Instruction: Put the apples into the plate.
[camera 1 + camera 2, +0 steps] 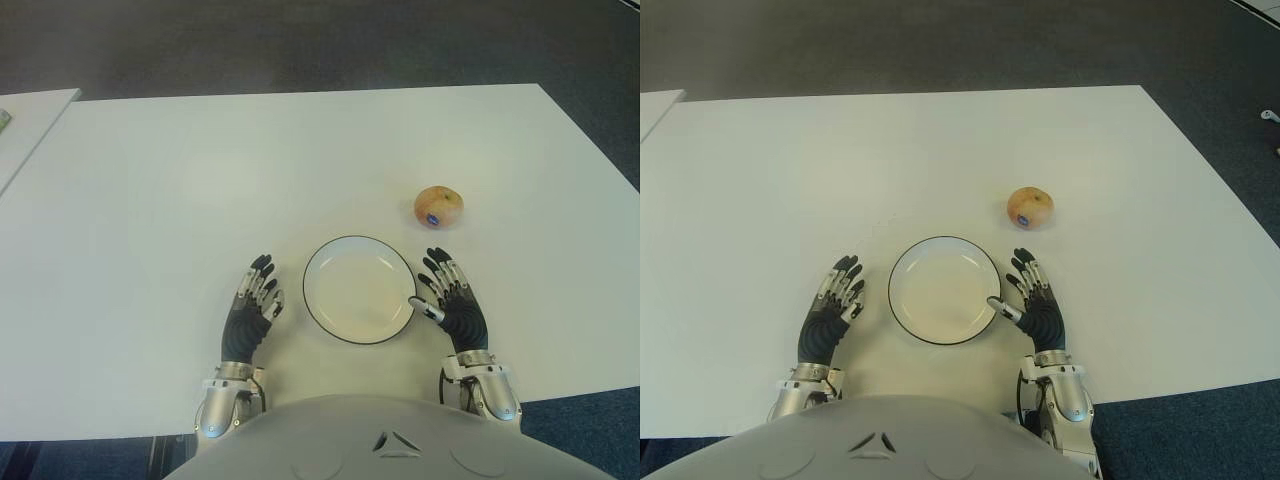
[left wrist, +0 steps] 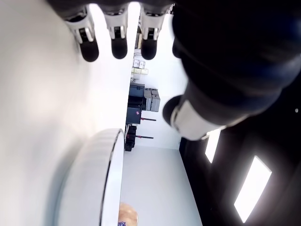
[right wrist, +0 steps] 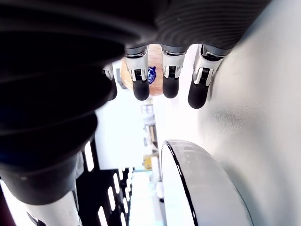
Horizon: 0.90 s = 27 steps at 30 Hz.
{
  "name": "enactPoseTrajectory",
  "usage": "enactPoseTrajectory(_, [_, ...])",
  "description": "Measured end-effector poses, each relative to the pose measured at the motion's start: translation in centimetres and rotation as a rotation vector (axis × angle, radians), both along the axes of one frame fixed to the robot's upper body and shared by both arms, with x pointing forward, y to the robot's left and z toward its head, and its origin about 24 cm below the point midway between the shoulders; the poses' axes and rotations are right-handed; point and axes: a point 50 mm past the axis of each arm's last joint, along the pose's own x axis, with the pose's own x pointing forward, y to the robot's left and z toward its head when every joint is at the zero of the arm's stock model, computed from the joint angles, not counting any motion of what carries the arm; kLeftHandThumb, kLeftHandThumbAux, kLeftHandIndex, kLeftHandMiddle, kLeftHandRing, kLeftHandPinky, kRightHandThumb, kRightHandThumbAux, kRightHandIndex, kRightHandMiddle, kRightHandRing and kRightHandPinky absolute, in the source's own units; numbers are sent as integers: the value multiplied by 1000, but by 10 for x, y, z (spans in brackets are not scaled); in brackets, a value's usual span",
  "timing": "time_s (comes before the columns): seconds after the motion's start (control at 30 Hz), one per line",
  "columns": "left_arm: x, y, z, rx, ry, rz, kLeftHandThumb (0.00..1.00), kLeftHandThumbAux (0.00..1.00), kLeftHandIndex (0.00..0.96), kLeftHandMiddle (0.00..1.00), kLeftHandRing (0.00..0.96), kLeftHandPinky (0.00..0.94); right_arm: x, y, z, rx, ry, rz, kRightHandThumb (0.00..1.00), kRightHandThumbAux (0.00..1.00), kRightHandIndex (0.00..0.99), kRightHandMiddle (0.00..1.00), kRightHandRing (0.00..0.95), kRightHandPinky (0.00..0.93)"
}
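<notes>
Worktop point(image 1: 200, 180): flat, matte white, rectangular; dark carpeted floor point(image 1: 300, 45) beyond its far edge. A second white surface point(image 1: 25, 120) shows at the far left in the left eye view, barely a sliver in the right eye view.

Plate point(image 1: 330, 262): round, white, smooth and slightly glossy, thin dark rim line, shallow well. Nothing in it. It sits on the worktop between the two hands, near the robot's body.

Apple point(image 1: 439, 205): one visible, roundish, matte yellow-red skin with a small blue sticker facing the camera. It lies on the worktop beyond and to the right of the plate, apart from it, and just ahead of the right fingertips without touching them.

Left robot hand point(image 1: 251, 308): black ribbed palm covering, silver knuckle joints, dark rounded fingertips. Just left of the plate, fingers extended and loosely spread, holding nothing.

Right robot hand point(image 1: 452, 297): same build, just right of the plate, fingers extended, thumb point(image 1: 427, 311) angled toward the plate rim; holding nothing.

Left wrist view: plate rim seen edge-on as a thick white curve point(image 2: 89, 179), a sliver of the apple point(image 2: 127, 216) beyond it.

Right wrist view: the apple point(image 3: 151, 70) shows behind the straight fingers point(image 3: 140, 80), sticker visible; plate rim point(image 3: 188, 183) below.
</notes>
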Motion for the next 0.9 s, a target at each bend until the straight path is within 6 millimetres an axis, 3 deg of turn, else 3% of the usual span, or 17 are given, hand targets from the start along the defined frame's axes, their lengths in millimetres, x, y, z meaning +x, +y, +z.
enactPoseTrajectory(0.23, [0,0,-1,0,-4,4,132,734,0,0,0,0,0,0,0,1,1,-1,48,828,0,0,0,0])
enactPoseTrajectory(0.9, [0,-1,0,0,12,5,71,782,0,0,0,0,-1,-1,0,10,2,-9,47,819,0,0,0,0])
